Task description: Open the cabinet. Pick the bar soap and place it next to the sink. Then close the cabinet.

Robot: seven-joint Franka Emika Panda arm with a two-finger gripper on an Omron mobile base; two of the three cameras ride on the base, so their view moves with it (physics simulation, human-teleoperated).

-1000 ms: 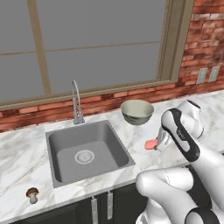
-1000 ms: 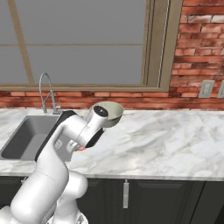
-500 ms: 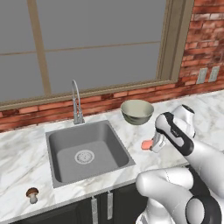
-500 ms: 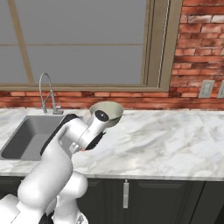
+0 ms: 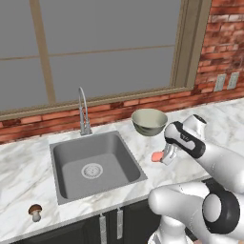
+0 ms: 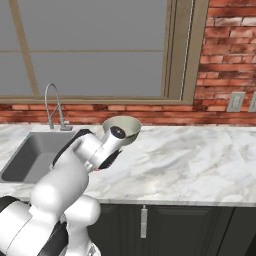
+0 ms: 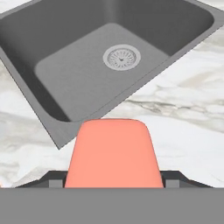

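1. The gripper [image 5: 161,156] was closed on the bar soap [image 7: 113,153], its jaws standing fairly wide apart with one dark finger tip [image 7: 52,178] against each narrow side of the bar.
2. The bar soap, salmon-pink and flat, jutted out from between the fingers toward the sink [image 5: 66,188]; in the left base view it showed as a small pink patch [image 5: 156,156] just beside the sink's right rim.
3. Gripper and bar soap hung above the marble counter [image 5: 157,174], just off the sink's front right corner.
4. The sink's round drain [image 7: 121,57] lay well beyond the bar soap, in the middle of the basin.
5. A grey-green bowl [image 5: 149,121] stood behind the sink's right side, near the brick wall [image 6: 227,60].
6. A faucet [image 5: 84,112] rose behind the sink's back rim.
7. A small mushroom [image 5: 35,211] stood off the sink's front left corner.
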